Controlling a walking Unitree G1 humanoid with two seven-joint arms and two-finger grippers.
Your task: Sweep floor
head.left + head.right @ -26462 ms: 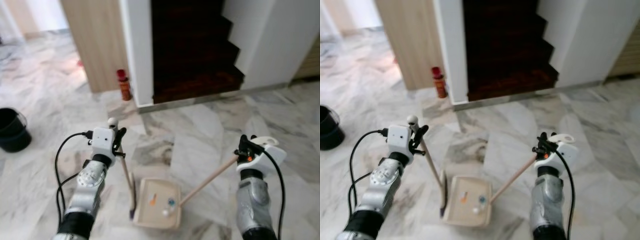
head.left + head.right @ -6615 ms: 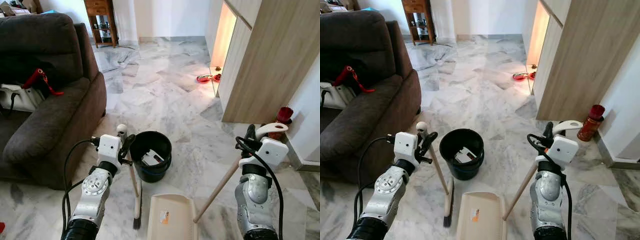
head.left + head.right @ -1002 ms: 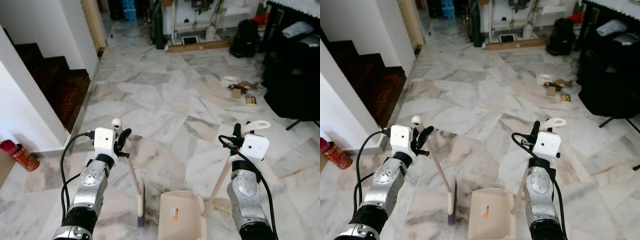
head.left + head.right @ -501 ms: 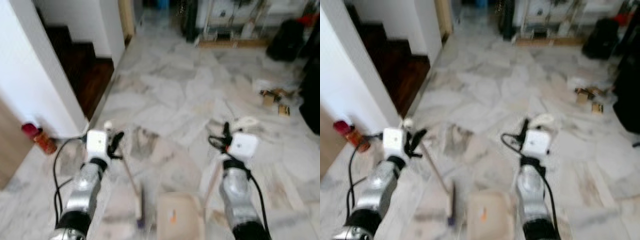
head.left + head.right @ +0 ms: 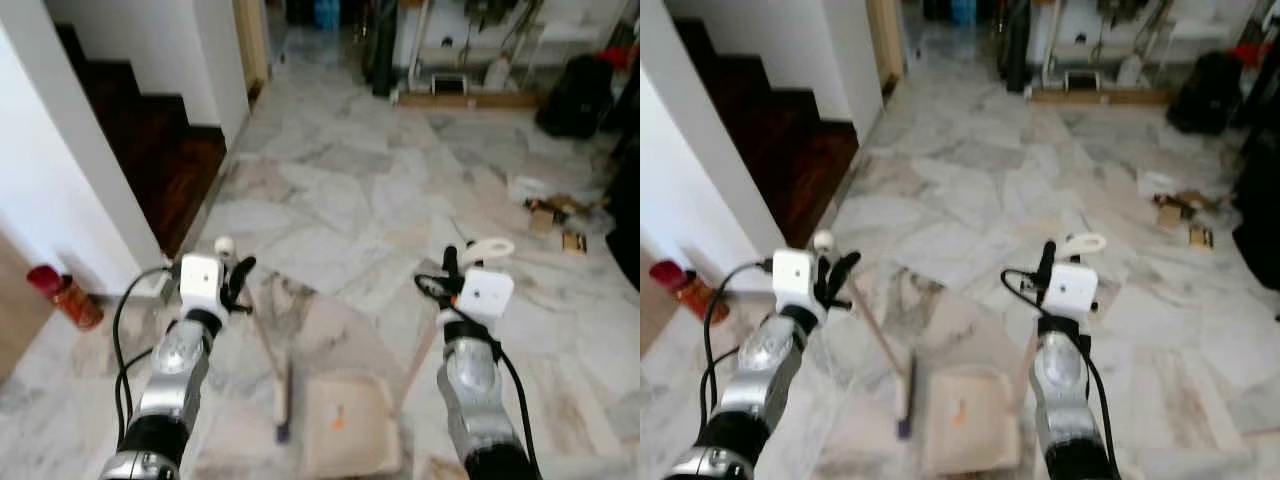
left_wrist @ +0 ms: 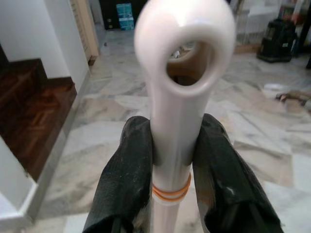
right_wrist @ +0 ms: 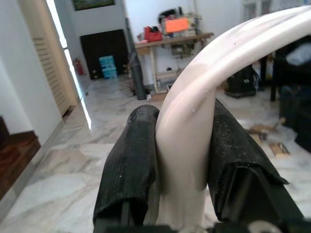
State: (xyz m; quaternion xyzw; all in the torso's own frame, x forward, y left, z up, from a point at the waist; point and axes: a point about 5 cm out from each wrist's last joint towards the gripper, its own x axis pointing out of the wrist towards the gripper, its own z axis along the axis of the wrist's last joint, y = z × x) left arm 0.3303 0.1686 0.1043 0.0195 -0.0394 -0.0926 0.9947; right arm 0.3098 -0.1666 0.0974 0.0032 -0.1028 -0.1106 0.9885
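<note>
My left gripper (image 5: 237, 280) is shut on the white top of a wooden broom handle (image 6: 181, 121), black fingers (image 6: 129, 174) pressing both sides. The broom head (image 5: 283, 402) rests on the marble floor before me. My right gripper (image 5: 449, 272) is shut on the curved white grip (image 7: 192, 131) of a long-handled dustpan. The beige dustpan (image 5: 347, 428) lies flat on the floor between my arms, beside the broom head, with a small orange bit (image 5: 337, 419) in it. Scraps of cardboard and paper (image 5: 552, 212) litter the floor ahead on the right.
A dark wooden staircase (image 5: 150, 130) rises on the left behind a white wall (image 5: 60, 180). A red bottle (image 5: 62, 297) stands at the wall's foot. A black bag (image 5: 582, 92) and a low shelf with boxes (image 5: 462, 80) sit at the back.
The camera has swung slightly and the blur of walking has eased. Both grippers keep the same hold on broom and dustpan, which still trail on the floor before me.
</note>
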